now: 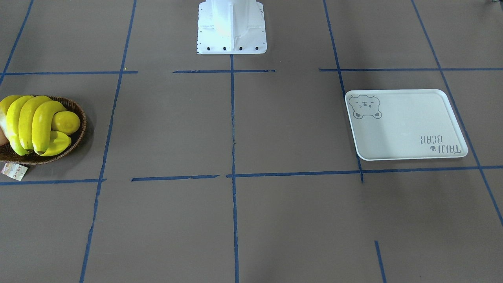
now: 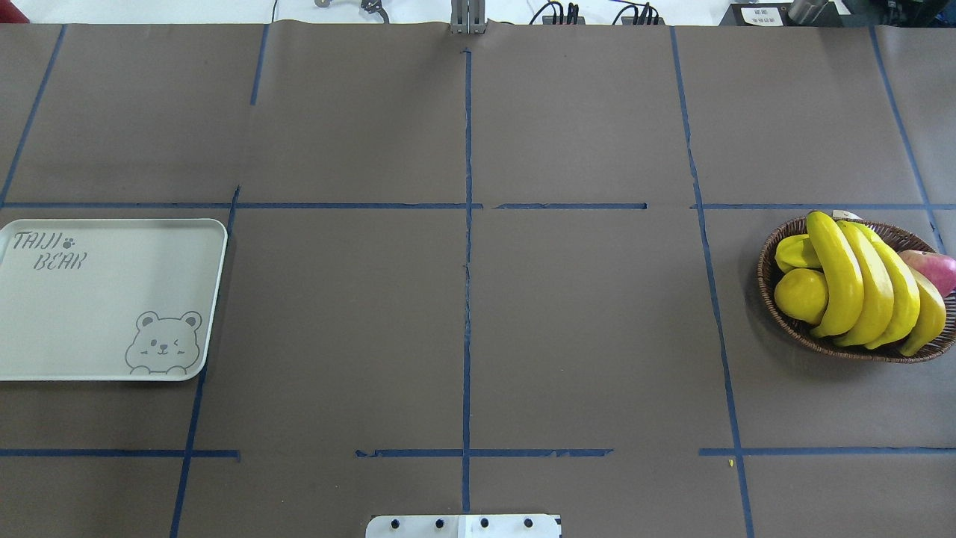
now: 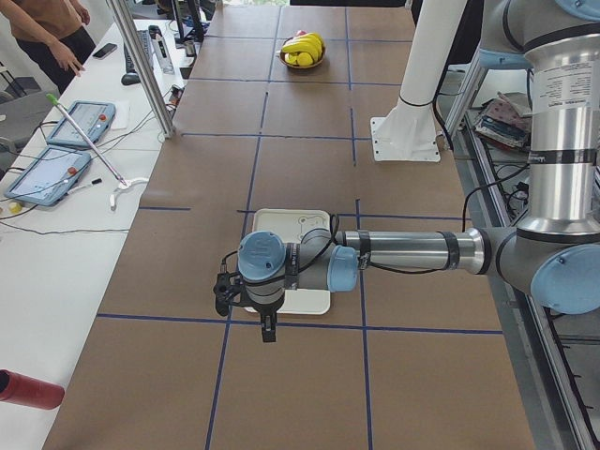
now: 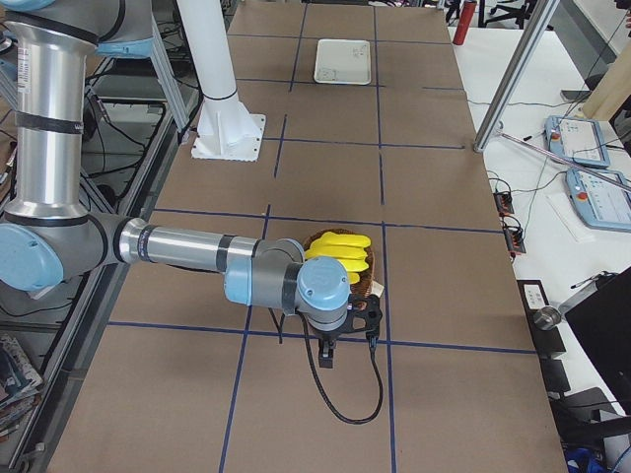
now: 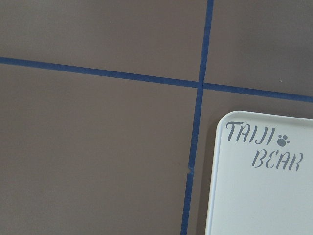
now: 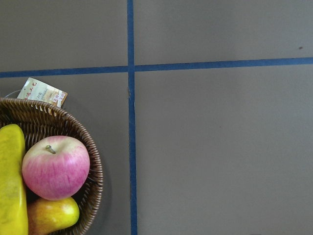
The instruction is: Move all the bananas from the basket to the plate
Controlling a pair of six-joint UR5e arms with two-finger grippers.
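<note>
Several yellow bananas (image 2: 859,288) lie side by side in the brown wicker basket (image 2: 769,299) at the table's right end, also seen in the front view as bananas (image 1: 31,124) in the basket (image 1: 80,118). The white bear plate (image 2: 89,314) lies bare at the left end. My left gripper (image 3: 268,330) hangs over the plate's (image 3: 281,225) outer end; I cannot tell whether it is open or shut. My right gripper (image 4: 328,355) hangs just beyond the basket and bananas (image 4: 340,251); its state cannot be told either. The right wrist view catches the basket's rim (image 6: 93,166).
A lemon (image 2: 801,294), a pink apple (image 2: 933,269) and another yellow fruit (image 2: 795,252) share the basket. A paper tag (image 6: 41,92) hangs from its rim. The robot's white base (image 1: 232,27) stands mid-table. A person stands beside the side bench with tablets (image 3: 56,150).
</note>
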